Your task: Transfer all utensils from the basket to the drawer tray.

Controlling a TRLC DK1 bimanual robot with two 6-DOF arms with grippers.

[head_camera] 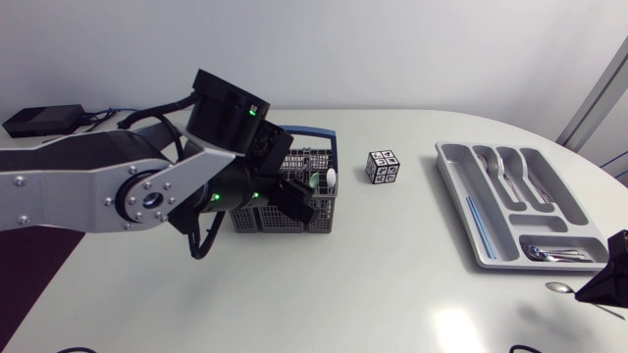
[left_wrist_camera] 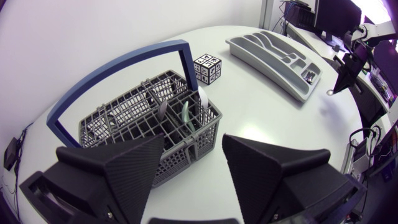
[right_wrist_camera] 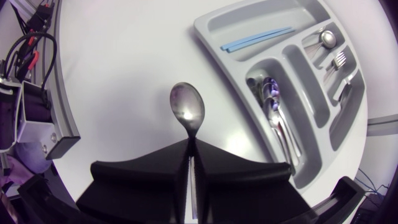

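White table (head_camera: 343, 284), far-right corner rounded. Grey cutlery basket (head_camera: 319, 218) with blue handle stands left of middle, toward far edge. Patterned cube (head_camera: 383, 167) near it, apart. Grey drawer tray (head_camera: 459, 201) by right edge.

Left claw (left_wrist_camera: 193, 148) agape, right claw (right_wrist_camera: 191, 148) clamped.
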